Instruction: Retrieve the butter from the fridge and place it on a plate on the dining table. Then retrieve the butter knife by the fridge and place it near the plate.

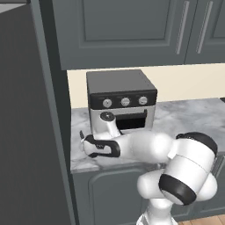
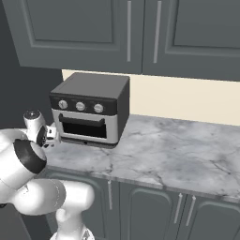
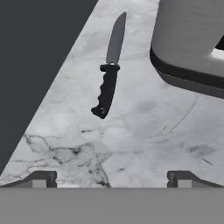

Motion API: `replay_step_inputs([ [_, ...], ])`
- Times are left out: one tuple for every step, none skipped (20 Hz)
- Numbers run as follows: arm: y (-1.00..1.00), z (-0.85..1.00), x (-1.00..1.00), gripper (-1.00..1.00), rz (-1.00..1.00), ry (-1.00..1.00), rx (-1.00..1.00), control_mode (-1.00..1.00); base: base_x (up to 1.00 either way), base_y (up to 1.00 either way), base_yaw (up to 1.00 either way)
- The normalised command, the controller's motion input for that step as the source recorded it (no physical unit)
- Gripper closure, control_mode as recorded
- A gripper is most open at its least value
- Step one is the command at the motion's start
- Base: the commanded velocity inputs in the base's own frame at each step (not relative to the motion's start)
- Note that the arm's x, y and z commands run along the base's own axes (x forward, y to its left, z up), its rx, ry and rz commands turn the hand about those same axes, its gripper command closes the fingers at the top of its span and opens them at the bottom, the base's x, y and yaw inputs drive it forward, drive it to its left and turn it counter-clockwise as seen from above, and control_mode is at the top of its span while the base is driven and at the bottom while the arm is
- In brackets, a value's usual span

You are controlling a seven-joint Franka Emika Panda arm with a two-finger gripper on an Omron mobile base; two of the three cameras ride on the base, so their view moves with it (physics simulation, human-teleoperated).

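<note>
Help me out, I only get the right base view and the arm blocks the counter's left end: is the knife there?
Observer: Yes. The hand view shows the knife lying flat on the marble counter, beside the toaster oven.
Operator: Is the gripper on it?
Observer: No. The gripper is open, above the counter, with bare marble between its fingertips and the knife's handle.
Operator: What's left of the knife?
Observer: A dark grey panel borders the counter on that side.

White rounded arm, glossy shells, black bands at joints; black-trimmed wrist; pincer has two small dark grey fingertips.
</note>
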Motion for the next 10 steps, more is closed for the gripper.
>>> replay_step_inputs([
  [0.35, -0.19, 0.24, -1.0, 0.0, 0.0, 0.0, -1.0, 0.0, 0.0, 0.0],
  [0.29, -0.25, 0.3, -1.0, 0.0, 0.01, 0.0, -1.0, 0.0, 0.0, 0.0],
  [0.31, -0.24, 0.32, -1.0, 0.0, 0.0, 0.0, -1.0, 0.0, 0.0, 0.0],
  [0.19, -0.25, 0.33, -1.0, 0.0, 0.0, 0.0, -1.0, 0.0, 0.0, 0.0],
  [0.18, -0.23, 0.34, -1.0, 0.0, 0.0, 0.0, -1.0, 0.0, 0.0, 0.0],
  [0.14, -0.25, 0.34, -1.0, 0.0, 0.0, 0.0, -1.0, 0.0, 0.0, 0.0],
  [0.09, -0.21, 0.31, -1.0, 0.0, 0.0, 0.0, -1.0, 0.0, 0.0, 0.0],
  [0.1, -0.23, 0.29, -1.0, 0.0, 0.0, 0.0, -1.0, 0.0, 0.0, 0.0],
  [0.09, -0.19, 0.24, -1.0, 0.0, 0.0, 0.0, -1.0, 0.0, 0.0, 0.0],
  [0.08, -0.18, 0.26, -1.0, 0.0, 0.0, 0.0, -1.0, 0.0, 0.0, 0.0],
])
